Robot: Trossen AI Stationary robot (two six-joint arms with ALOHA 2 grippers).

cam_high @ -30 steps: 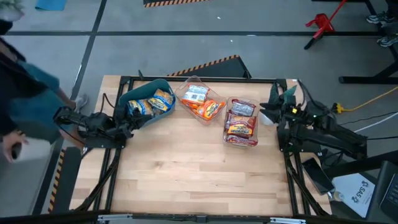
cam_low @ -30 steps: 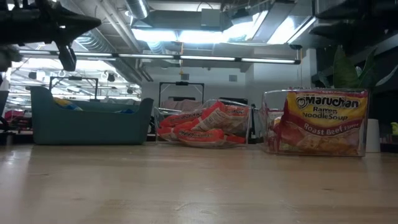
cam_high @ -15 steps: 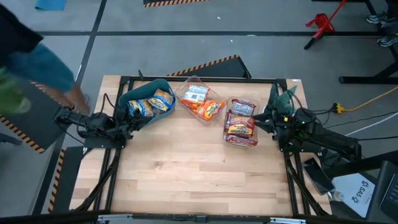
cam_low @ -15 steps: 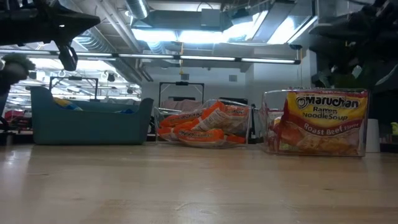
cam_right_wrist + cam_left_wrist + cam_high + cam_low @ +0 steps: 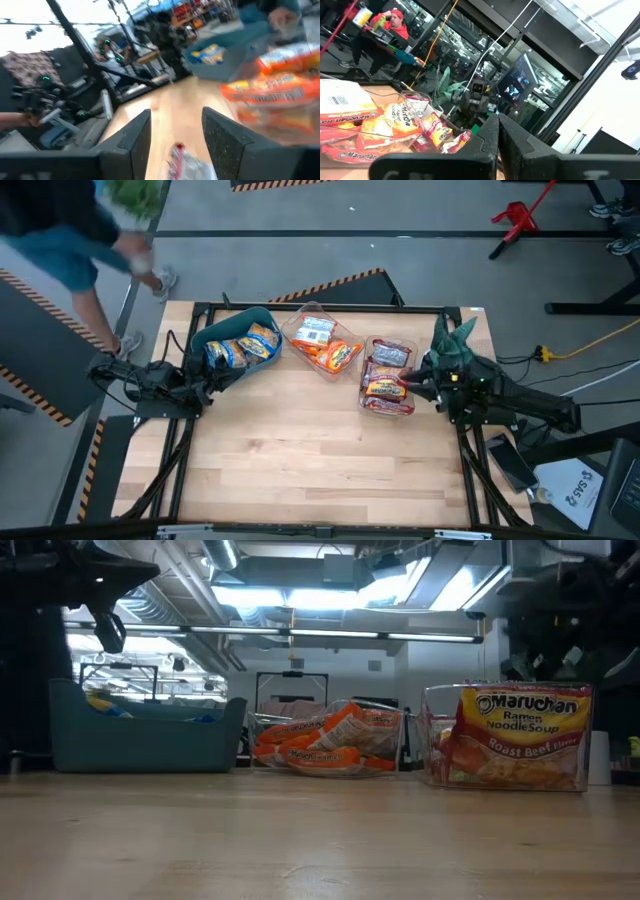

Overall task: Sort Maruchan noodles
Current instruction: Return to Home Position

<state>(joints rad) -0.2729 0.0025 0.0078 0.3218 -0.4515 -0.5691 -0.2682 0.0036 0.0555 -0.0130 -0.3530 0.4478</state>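
Note:
The noodle packets lie sorted in three holders along the far side of the table. Blue-yellow packets (image 5: 243, 345) lie in the teal bin (image 5: 262, 318). Orange ones (image 5: 330, 352) fill one clear container, and red roast-beef ones (image 5: 388, 382) fill another (image 5: 520, 735). My right gripper (image 5: 408, 383) hovers open at the right side of the red packets' container. In the right wrist view (image 5: 175, 120) a red packet (image 5: 184, 159) shows between its fingers. My left gripper (image 5: 205, 385) is shut (image 5: 496, 131) and waits raised by the teal bin's near left corner.
A green plant (image 5: 452, 338) stands at the table's far right corner behind the right arm. A person (image 5: 70, 230) moves on the floor beyond the far left corner. Bare wood (image 5: 310, 450) spreads over the near half of the table.
My right gripper has swung from the far right corner toward the table's left and near side, ending beside the red packets' container. The person at the left has walked from beside the left arm toward the far side. The packets and holders have stayed in place.

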